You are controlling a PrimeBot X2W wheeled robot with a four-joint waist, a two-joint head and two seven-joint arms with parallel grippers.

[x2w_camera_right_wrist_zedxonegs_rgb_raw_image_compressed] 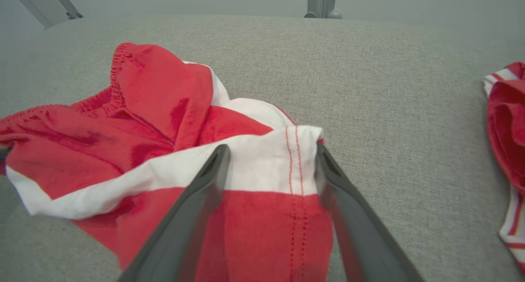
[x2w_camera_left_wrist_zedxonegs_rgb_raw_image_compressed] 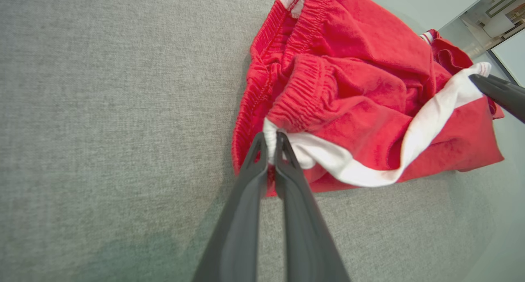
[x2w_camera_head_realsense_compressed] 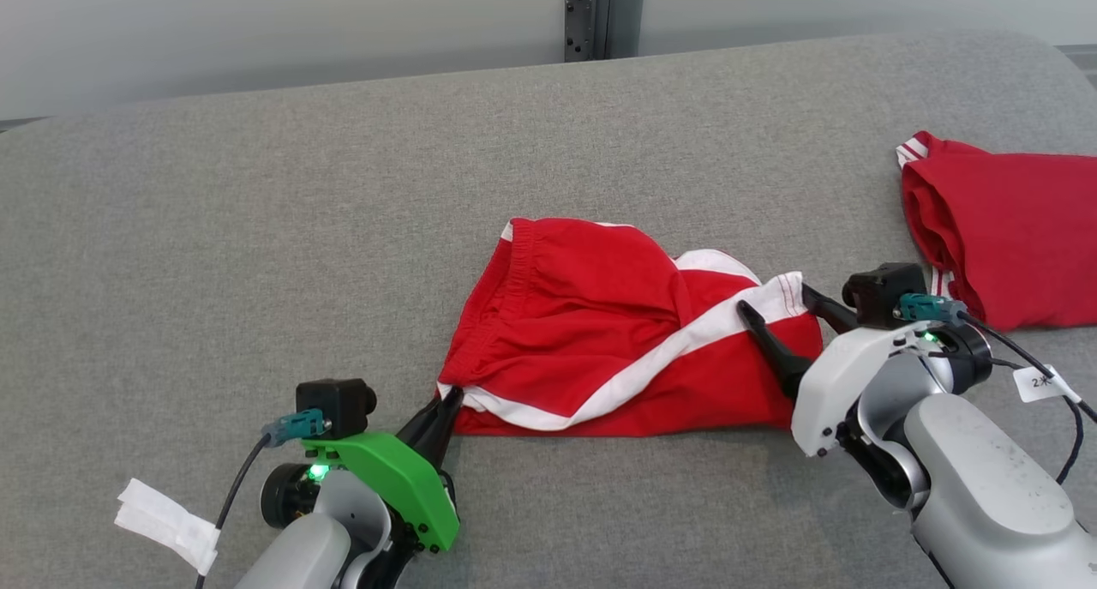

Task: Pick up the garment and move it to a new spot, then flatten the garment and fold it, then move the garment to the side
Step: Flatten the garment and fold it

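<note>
Red garment (x2w_camera_head_realsense_compressed: 591, 323), white stripe, rumpled

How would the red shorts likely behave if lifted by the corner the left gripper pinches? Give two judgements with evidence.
Probably floppy: the shorts lie in soft folds, so they should sag from the left gripper. Likely light: thin cloth held by one small pinch. The far end may drag, since the right gripper stands open astride the hem.

The red, white-striped garment (x2w_camera_head_realsense_compressed: 591, 332) lies crumpled, its waistband bunched.
</note>
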